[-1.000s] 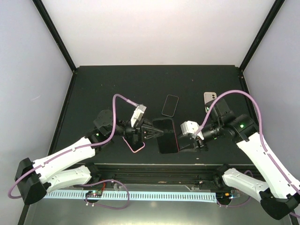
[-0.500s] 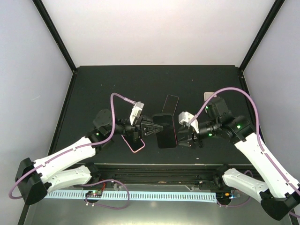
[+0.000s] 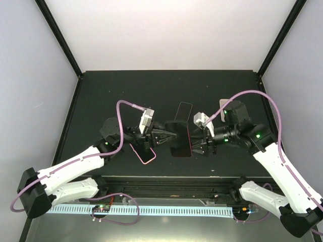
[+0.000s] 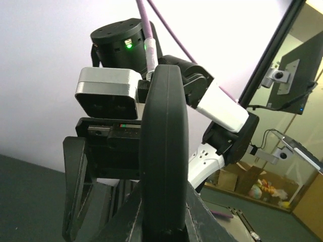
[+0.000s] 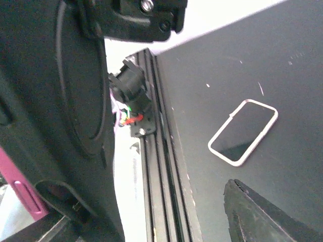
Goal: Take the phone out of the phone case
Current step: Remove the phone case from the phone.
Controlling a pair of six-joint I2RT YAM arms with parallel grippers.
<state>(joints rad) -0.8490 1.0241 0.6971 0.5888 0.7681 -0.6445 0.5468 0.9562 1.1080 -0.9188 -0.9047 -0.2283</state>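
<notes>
Progress looks early to me: the phone [image 3: 178,138] is still in its red case [image 3: 189,142], held above the table [image 3: 101,96], with my left gripper [image 3: 166,137] pinching one edge and the right gripper [image 3: 197,146] spread beside it.

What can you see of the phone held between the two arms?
The phone is a black slab, screen dark, in a pink-red case showing along its right edge. The left hand clamps its left edge; edge-on from that wrist it looks thick and rounded. The right hand sits open at the cased edge; contact there is unclear.
</notes>
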